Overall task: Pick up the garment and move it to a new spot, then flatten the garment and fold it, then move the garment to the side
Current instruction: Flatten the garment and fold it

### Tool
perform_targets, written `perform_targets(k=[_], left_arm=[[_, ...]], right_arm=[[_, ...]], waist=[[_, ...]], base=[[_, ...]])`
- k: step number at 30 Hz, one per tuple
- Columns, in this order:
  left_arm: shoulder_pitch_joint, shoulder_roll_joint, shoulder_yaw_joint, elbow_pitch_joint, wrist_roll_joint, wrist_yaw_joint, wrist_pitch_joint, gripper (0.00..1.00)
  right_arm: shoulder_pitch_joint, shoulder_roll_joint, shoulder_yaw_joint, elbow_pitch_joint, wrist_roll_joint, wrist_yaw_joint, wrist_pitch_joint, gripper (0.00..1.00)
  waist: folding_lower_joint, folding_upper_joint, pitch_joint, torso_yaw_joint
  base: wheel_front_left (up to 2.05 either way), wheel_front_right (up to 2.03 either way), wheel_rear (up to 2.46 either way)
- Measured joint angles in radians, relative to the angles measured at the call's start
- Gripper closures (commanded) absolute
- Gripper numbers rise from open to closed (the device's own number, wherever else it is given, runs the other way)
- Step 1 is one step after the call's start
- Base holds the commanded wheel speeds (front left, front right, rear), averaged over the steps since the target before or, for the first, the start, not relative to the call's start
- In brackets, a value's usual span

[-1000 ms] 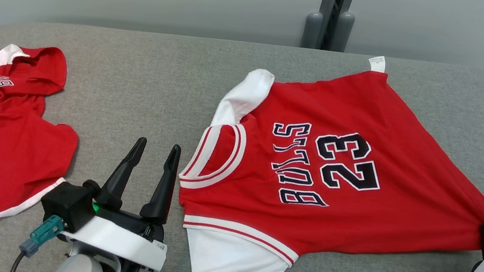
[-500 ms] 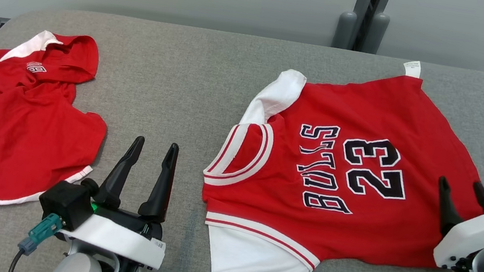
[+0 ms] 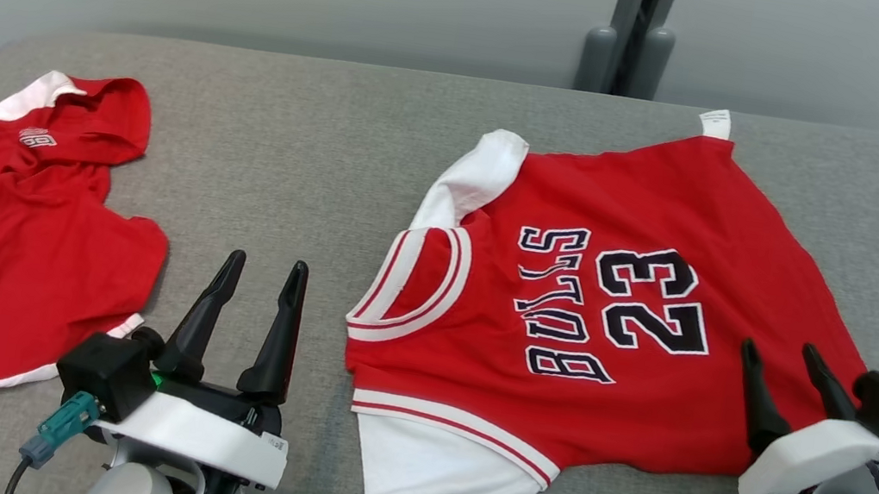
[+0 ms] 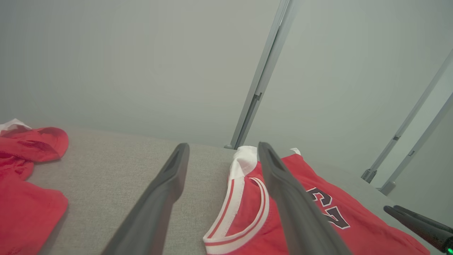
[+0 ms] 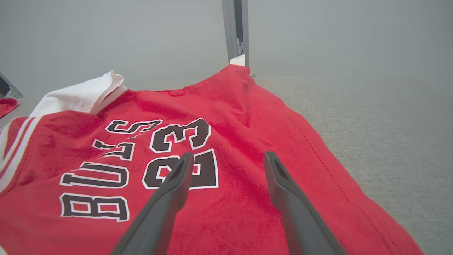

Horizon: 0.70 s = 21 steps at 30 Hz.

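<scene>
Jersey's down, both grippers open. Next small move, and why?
Probably shift the left gripper right to the jersey's far sleeve and pull it flat. That sleeve lies curled over, while the rest looks fairly smooth. The left gripper stands open over bare table beside the jersey; the right gripper hangs open above its other end, holding nothing.

The jersey (image 3: 622,309) lies on the right half of the table (image 3: 291,129), with a second garment (image 3: 12,253) well apart at the left edge. The left gripper (image 3: 268,263) stands between them, and the right gripper (image 3: 779,347) is over the jersey's near right corner.
</scene>
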Motion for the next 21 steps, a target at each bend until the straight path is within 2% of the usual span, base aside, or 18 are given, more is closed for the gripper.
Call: perform_targets(k=[12,21], left_arm=[[0.026,0.0,0.012,-0.004,-0.002,-0.005,0.0,0.0],[0.037,0.0,-0.007,0.092,0.007,-0.004,0.0,0.0]], right_arm=[[0.139,-0.04,-0.011,-0.134,0.085,0.0,-0.107,0.0],[0.146,-0.016,-0.016,-0.16,0.074,0.0,-0.118,0.0]], waist=[[0.0,0.0,-0.017,-0.058],[0.0,0.0,-0.017,-0.066]], base=[[0.0,0.0,0.0],[0.0,0.0,0.0]])
